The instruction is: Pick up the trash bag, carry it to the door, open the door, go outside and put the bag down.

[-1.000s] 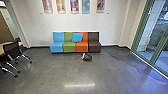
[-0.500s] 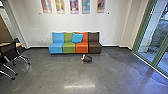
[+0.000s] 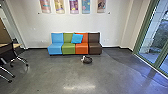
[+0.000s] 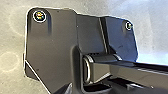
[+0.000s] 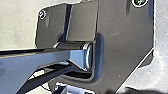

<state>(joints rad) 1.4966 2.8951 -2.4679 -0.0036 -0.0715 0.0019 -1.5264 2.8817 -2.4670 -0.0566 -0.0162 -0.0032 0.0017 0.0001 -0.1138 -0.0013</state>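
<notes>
Trash bag (image 3: 87,60) on floor (image 3: 50,75) near the seats (image 3: 68,48).
Could knock it away by driving too close; cannot tell the jaws' opening or grip.

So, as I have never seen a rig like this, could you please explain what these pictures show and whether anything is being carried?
This is a wheeled robot with two arms. The wide room picture comes from a camera high on its head, looking forward and down. The other two come from its wrists; the dark plate and jointed bar there are parts of the robot itself.

On the grey floor lies the dark trash bag, with a whitish part at one side, so it is not being carried. Behind it stands a row of blue, green, orange and brown seats with a blue cushion. Green-framed glass is on the right, a black chair on the left.
</notes>
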